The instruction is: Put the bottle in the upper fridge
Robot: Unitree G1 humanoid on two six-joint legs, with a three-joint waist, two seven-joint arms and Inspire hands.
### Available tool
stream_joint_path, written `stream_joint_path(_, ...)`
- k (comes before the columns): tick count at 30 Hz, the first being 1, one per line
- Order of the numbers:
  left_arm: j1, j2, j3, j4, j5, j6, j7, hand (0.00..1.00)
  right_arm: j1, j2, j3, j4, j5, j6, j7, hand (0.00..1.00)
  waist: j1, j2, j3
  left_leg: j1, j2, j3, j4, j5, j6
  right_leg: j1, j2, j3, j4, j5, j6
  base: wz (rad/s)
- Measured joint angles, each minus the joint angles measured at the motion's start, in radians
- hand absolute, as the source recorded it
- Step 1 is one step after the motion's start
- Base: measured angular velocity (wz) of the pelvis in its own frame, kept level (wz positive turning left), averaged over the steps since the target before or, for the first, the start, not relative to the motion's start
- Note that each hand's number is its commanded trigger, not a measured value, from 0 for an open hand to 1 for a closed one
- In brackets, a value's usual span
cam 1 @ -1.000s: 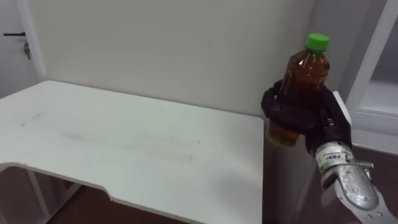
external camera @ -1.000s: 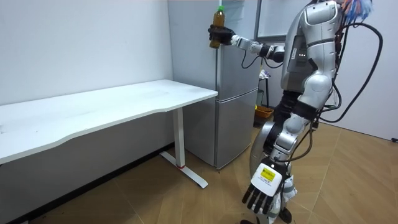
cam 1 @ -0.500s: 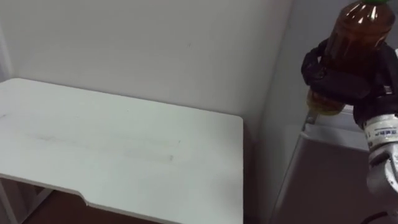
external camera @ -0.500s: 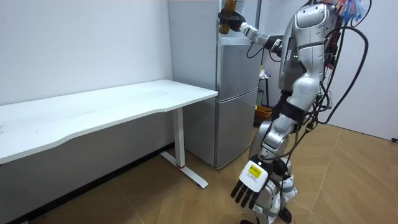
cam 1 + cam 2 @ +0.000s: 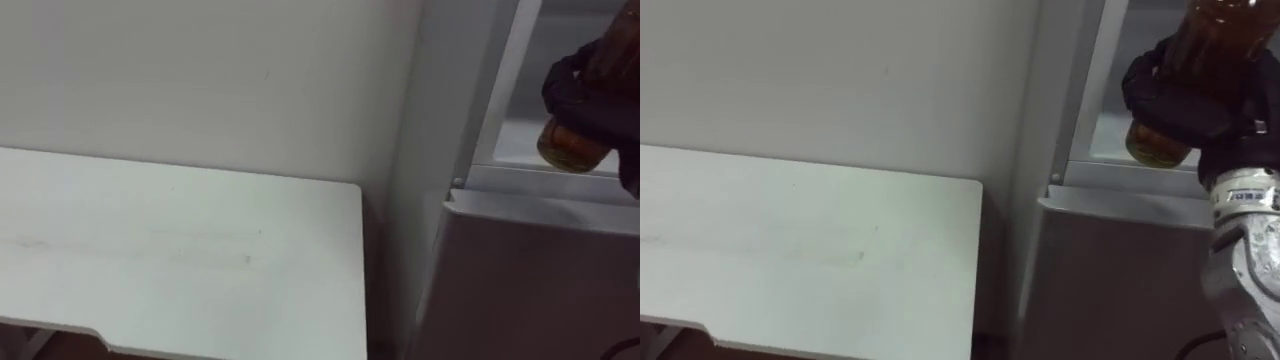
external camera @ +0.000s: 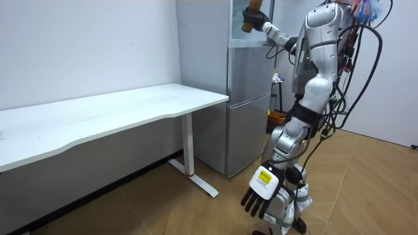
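R hand (image 5: 1188, 108) clamped round bottle (image 5: 1212, 32), roughly upright at mouth of open upper fridge compartment (image 5: 1108, 120), far right, above lower door (image 5: 1120, 260). L hand (image 6: 263, 194) hangs low, fingers loose. Step: insertion. Next: reach fwd over sill, set bottle on shelf, release.
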Motion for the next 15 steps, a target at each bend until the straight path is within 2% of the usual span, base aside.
stream_joint_path(6, -0.003, 0.000, 0.000, 0.000, 0.000, 0.000, -0.004, 0.00, 0.000, -0.027, -0.007, 0.005, 0.024, 0.000, -0.010, 1.00, -0.007, 0.001, 0.0022, 0.012, 0.002, 0.017, -0.003, -0.001, 0.000, -0.001, 0.003, 0.028, 0.002, -0.002, -0.003, -0.12)
stream_joint_path(9, -0.003, 0.004, 0.001, 0.000, 0.000, 0.000, -0.007, 0.00, 0.000, -0.035, -0.007, 0.023, 0.024, 0.001, -0.010, 1.00, -0.006, -0.015, 0.0057, 0.016, 0.003, 0.022, -0.004, -0.001, 0.000, -0.003, 0.004, 0.028, 0.001, -0.003, -0.004, -0.04)
stream_joint_path(12, -0.002, 0.010, 0.001, 0.002, 0.000, 0.000, -0.008, 0.00, 0.000, -0.047, -0.006, 0.064, 0.023, 0.004, -0.011, 1.00, -0.001, -0.036, 0.0044, 0.016, 0.005, 0.024, -0.004, -0.002, -0.001, -0.005, 0.005, 0.030, 0.001, -0.003, -0.004, -0.02)
stream_joint_path(15, 0.001, 0.011, 0.001, 0.008, 0.000, -0.001, -0.008, 0.00, -0.004, -0.071, -0.004, 0.118, 0.028, 0.010, -0.021, 1.00, 0.007, -0.045, 0.0002, 0.016, 0.006, 0.026, 0.000, -0.007, -0.001, -0.003, 0.005, 0.029, 0.001, -0.003, -0.004, -0.01)
